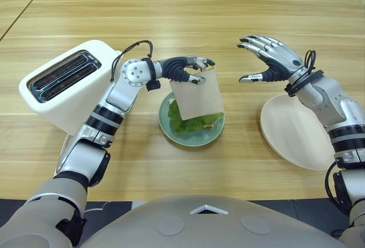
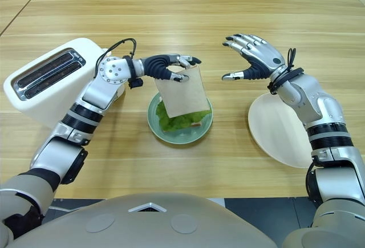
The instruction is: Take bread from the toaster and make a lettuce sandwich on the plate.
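Above the small round green plate (image 1: 191,141) at the middle of the light wooden table (image 1: 171,8), the left hand (image 1: 185,69) has its fingers clamped on the top edge of a pale tan square slice of bread (image 1: 197,97). The slice hangs almost upright, its lower edge down among the ruffled green lettuce leaves (image 1: 187,124) lying on that plate. Whether bread and lettuce actually touch, I cannot tell. A small brownish edge peeks from under the leaves at five o'clock on the plate. It may be a lower slice, but too little shows to be sure.

The task looks far along. Bread is out of the toaster, both slots look dark and empty, and the lettuce is in place. What seems left is to lay this slice flat on the leaves and let go.

The boxy white two-slot toaster (image 1: 57,100) stands at nine o'clock from the green plate, just beside the left forearm and apart from the plate. The right hand (image 1: 271,57) hovers at two o'clock from the plate, fingers spread apart and holding nothing, palm turned toward the bread, near it but not touching. At three o'clock lies a larger cream-coloured round plate (image 1: 291,137), bare, with the right forearm above its far edge.

Nothing stands between slice and lettuce. The likely risk is the tilt: released this upright, the slice could topple off the rim.
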